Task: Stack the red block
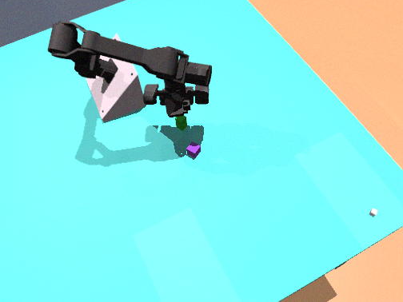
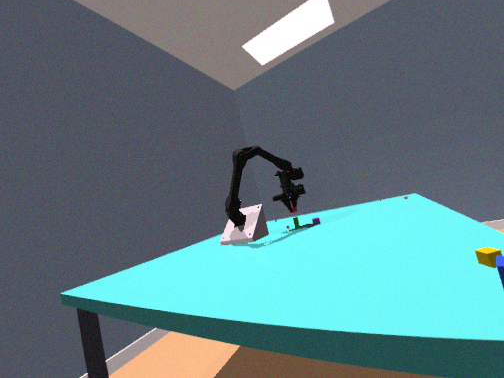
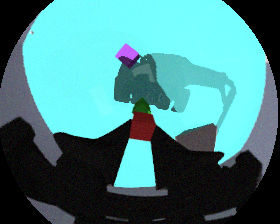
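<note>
red block (image 3: 141,126) clamped in the end effector (image 3: 141,136), held in the air above the green tower (image 2: 296,222). Wrist view: a sliver of green shows right past the block's far edge, so block and tower line up closely along the camera axis. Exterior view shows a clear gap between the block (image 2: 294,208) and the tower top; not touching. In the top view the block is hidden under the end effector (image 1: 178,109); only the tower (image 1: 181,122) pokes out below it.

Tower stands upright on the table (image 1: 260,171). Purple cube (image 1: 193,149) sits on the table near the tower, apart from it, on the side away from the arm base. The arm's shadow falls across the tower and reaches the purple cube.

Table top is flat cyan with a darker teal edge and a dark leg (image 2: 92,341) at the near corner. Arm base is a pale wedge-shaped mount (image 2: 245,226). Small white cube (image 1: 373,212) sits far off near a table edge; yellow block (image 2: 487,256) and a blue one (image 2: 500,261) sit at the right edge in the exterior view.

Room: grey-blue walls, tan floor (image 1: 340,31), greyish ceiling with white rectangular light panels (image 2: 290,28).
</note>
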`<action>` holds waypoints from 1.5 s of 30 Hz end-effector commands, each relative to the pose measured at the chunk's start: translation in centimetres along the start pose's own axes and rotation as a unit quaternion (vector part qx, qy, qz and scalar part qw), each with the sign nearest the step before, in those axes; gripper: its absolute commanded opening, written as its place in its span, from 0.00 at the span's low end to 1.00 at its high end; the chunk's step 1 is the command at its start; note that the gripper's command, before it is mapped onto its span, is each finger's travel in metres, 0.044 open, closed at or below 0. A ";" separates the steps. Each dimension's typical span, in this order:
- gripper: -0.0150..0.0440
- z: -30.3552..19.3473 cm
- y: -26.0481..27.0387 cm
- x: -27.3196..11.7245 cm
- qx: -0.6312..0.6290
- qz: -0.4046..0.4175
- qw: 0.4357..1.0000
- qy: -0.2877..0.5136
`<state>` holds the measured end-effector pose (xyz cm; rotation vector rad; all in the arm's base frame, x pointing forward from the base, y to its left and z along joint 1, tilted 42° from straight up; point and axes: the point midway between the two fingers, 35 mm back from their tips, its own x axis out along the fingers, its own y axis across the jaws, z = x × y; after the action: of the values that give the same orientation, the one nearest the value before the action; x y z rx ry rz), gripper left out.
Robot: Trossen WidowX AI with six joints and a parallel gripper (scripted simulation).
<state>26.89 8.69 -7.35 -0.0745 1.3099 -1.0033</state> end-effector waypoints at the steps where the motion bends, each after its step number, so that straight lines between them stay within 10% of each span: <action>1: 0.25 0.0 -0.1 1.2 -0.004 -0.004 1.000 -0.001; 36: 0.25 0.0 -0.1 2.7 -0.004 -0.004 1.000 -0.001; 45: 0.65 -0.1 -0.1 2.9 -0.001 -0.003 1.000 0.000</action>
<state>26.54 6.78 -9.52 -0.0806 1.3119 -1.0072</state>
